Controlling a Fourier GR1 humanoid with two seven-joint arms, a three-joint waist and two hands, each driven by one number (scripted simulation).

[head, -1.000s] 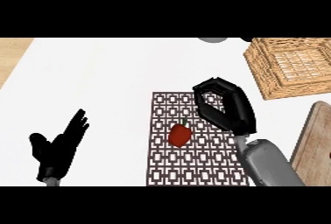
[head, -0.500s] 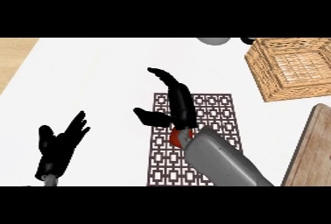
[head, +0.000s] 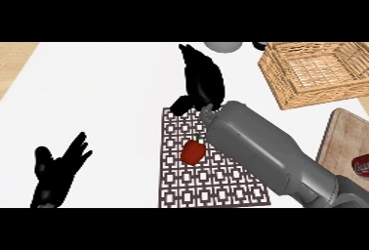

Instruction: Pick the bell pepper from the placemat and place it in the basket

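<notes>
A red bell pepper (head: pixel 192 152) with a green stem lies on the brown lattice placemat (head: pixel 209 188) in the head view. My right hand (head: pixel 200 80) hovers beyond the placemat's far edge, fingers straight and open, holding nothing; its grey forearm crosses the placemat's right side just right of the pepper. The wicker basket (head: pixel 317 73) stands at the far right. My left hand (head: pixel 56 172) rests open at the lower left, fingers up.
A wooden cutting board (head: pixel 344 141) lies at the right edge with a red-and-white object (head: pixel 361 165) on it. A grey rounded object (head: pixel 223 46) and a dark one (head: pixel 258 45) sit at the counter's far edge.
My right hand has swung from right of the pepper across and over it, then just past the placemat's far edge. The pepper stays on the placemat. The left hand barely moved.
</notes>
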